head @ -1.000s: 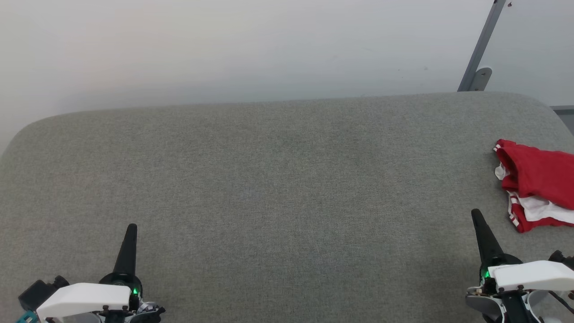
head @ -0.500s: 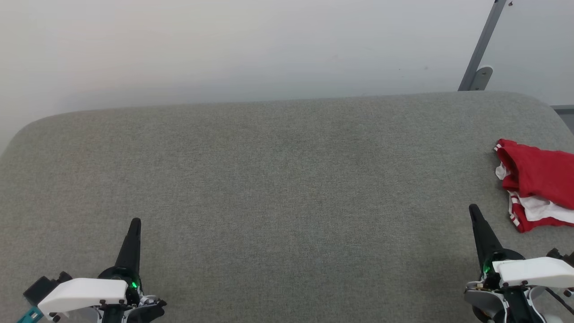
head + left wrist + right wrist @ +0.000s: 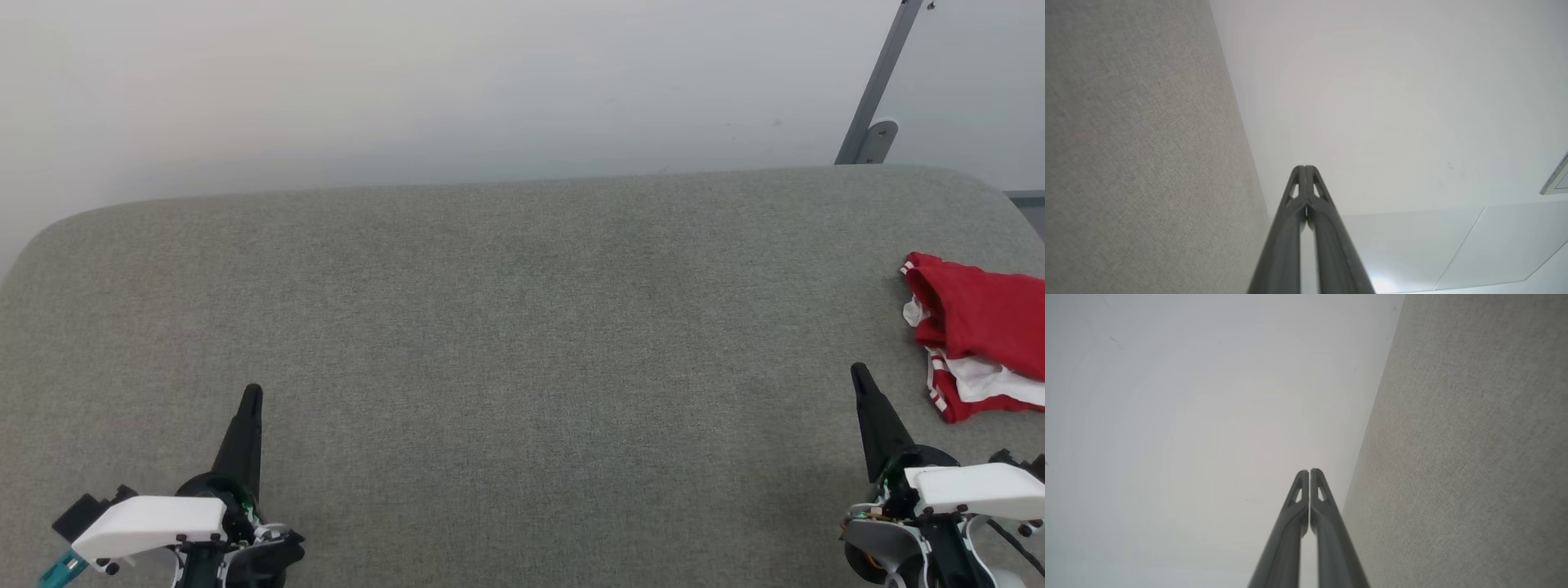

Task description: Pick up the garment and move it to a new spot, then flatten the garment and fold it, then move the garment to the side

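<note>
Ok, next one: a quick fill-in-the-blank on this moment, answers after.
1. The garment lies at the head view's ___ edge.
2. The left gripper and right gripper are both ___, holding nothing.
3. The gripper nearer the garment is the ___ one.
Answers: right; shut; right.

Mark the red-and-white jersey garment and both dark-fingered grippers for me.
Red-and-white jersey garment (image 3: 984, 314): head view, red body cloth.
Left gripper (image 3: 251, 394): head view, shut fingertips.
Right gripper (image 3: 857, 372): head view, shut fingertips.
</note>
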Robot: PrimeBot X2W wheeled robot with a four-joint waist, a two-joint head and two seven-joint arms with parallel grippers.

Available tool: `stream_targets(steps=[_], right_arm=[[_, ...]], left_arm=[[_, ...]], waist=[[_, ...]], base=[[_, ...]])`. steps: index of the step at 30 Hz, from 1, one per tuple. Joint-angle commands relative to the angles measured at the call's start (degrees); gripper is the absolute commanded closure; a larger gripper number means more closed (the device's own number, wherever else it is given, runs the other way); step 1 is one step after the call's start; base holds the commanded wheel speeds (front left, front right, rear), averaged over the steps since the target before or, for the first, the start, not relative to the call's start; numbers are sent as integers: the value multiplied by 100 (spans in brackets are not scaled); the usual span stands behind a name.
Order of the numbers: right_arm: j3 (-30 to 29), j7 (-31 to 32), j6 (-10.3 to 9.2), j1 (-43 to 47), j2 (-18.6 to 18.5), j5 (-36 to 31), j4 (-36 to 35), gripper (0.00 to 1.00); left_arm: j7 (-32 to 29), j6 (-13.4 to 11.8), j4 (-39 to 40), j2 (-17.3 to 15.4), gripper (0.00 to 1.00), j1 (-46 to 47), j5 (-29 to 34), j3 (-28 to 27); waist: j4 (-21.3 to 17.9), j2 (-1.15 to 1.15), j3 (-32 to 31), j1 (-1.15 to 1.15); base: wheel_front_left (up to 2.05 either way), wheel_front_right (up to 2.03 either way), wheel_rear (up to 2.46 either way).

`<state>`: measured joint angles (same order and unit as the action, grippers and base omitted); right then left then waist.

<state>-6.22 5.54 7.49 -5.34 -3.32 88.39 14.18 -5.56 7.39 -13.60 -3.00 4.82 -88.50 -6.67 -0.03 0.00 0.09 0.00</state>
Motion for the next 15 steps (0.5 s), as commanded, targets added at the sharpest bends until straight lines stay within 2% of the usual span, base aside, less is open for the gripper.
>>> stream_targets(steps=[1, 15], right_arm=[[-25, 30, 0, -87, 28, 109, -30, 100], [-40, 115, 0, -103, 54, 410, -21, 100]], left_arm=[[-27, 17, -7, 6, 100, 119, -79, 9], [-120, 18, -51, 12, 100, 182, -392, 13]], waist=[[0, 0, 1, 0], [3, 0, 9, 0]], base=[[0, 0, 0], [0, 0, 0]])
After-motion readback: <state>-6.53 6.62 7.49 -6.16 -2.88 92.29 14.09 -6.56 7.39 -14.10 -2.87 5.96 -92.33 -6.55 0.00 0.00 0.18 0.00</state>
